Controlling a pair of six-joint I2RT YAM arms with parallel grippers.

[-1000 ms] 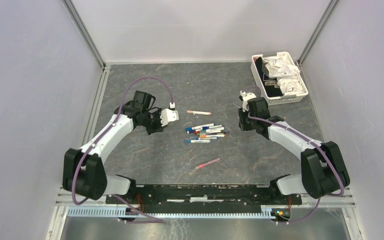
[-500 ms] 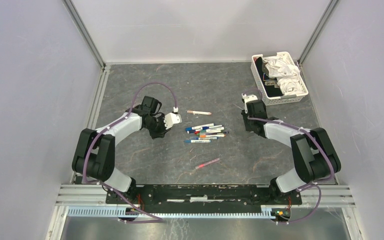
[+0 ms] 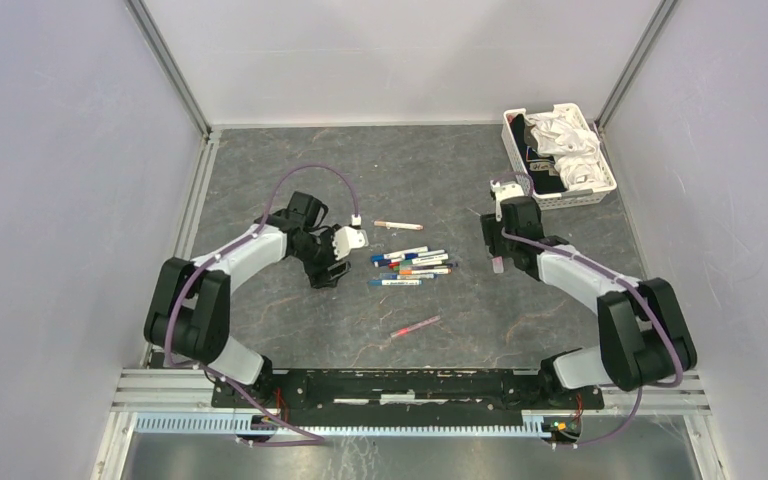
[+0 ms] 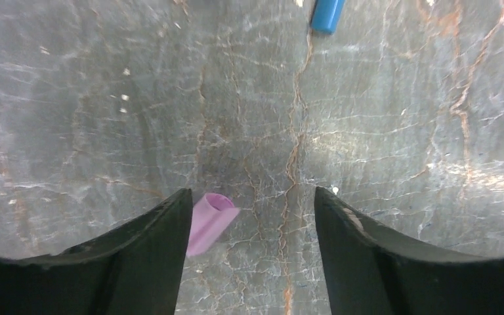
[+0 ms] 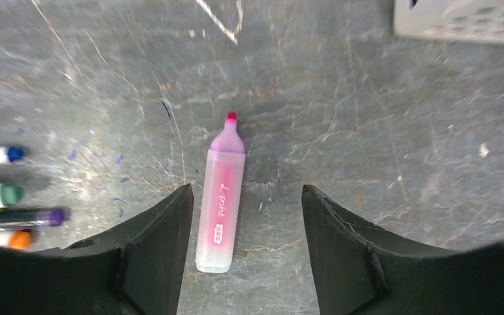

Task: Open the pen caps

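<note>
A pink pen cap [image 4: 210, 222] shows in the left wrist view, loose beside the inner side of the left finger [image 4: 151, 249]. My left gripper [image 4: 251, 193] is open over the table [image 3: 290, 170] with nothing held; from above it [image 3: 326, 270] points down left of the pen pile. My right gripper [image 5: 246, 188] is open too, and an uncapped pink highlighter [image 5: 222, 200] lies flat between its fingers, nearer the left one, tip pointing away. From above that gripper [image 3: 499, 256] hovers right of the pile. Capped pens [image 3: 412, 265] lie in a loose pile at the centre.
A white basket [image 3: 610, 178] with crumpled cloth stands at the back right; its corner [image 5: 459, 20] shows in the right wrist view. One capped pen [image 3: 398, 225] lies behind the pile and a pink one [image 3: 415, 326] in front. A blue cap [image 4: 327, 14] lies ahead of the left gripper.
Both grippers have opened. The left one let go of the pink cap and the right one let go of the pink highlighter, which now lies on the table.
</note>
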